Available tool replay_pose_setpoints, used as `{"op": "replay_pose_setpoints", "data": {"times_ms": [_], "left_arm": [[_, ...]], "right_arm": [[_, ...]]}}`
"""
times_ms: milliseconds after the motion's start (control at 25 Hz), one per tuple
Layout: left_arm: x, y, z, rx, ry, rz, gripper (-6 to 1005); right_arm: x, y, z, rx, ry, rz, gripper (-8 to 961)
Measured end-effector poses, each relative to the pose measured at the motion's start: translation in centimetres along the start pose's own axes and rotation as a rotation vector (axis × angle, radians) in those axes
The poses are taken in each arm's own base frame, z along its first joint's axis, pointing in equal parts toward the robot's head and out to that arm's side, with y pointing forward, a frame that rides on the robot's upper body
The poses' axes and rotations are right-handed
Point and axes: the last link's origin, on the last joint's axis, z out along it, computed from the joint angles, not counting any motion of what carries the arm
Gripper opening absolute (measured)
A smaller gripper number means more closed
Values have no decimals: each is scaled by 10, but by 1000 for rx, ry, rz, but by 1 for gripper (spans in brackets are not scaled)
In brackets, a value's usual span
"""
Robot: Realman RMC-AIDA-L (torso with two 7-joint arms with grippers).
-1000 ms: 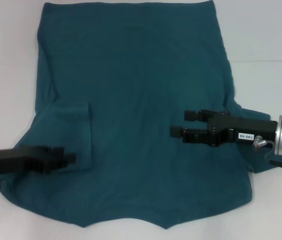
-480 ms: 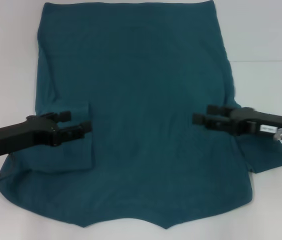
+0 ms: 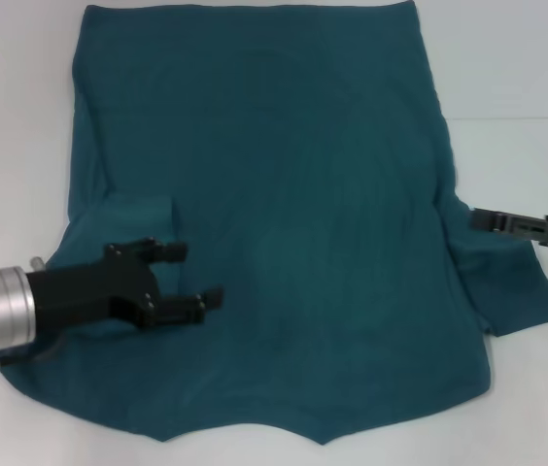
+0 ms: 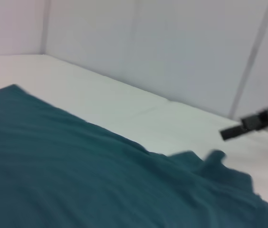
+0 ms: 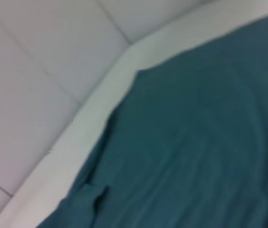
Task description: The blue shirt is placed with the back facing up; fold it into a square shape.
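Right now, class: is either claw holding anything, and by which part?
Nothing is held. The left claw is open above the shirt; the right claw, near the sleeve, cannot be judged.

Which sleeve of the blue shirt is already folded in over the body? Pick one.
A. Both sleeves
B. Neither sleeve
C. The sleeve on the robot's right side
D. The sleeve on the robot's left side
D: on the blue shirt the sleeve on the robot's left lies folded in on the body by the left gripper, whose jaws are open, while the sleeve on the robot's right is spread outward beneath the right gripper.
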Motion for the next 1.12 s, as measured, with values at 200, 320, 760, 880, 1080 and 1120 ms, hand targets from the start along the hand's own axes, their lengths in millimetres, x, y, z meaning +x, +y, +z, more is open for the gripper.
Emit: {"op": "replay_pose_setpoints", "data": {"times_ms": [200,320,760,880,1080,1120], "left_arm": [[-4,7,7,-38,0,43,875],[-5,9,8,-50,-5,55,875],[-4,7,10,-52,-11,64,875],[-3,7,11,-52,-12,65,875],[-4,6,11,-48,-22,66,874],[-4,6,11,-48,-23,66,874]], "right_arm": [[1,-12,-16,49,-5,77,810],[0,-23,-25,108,-25,102,809],[2,-37,-14,224,-50,139,805],[3,-39,-4,255,-15,152,804],[6,-35,8,257,24,162,802],[6,-34,10,253,25,162,802]]}}
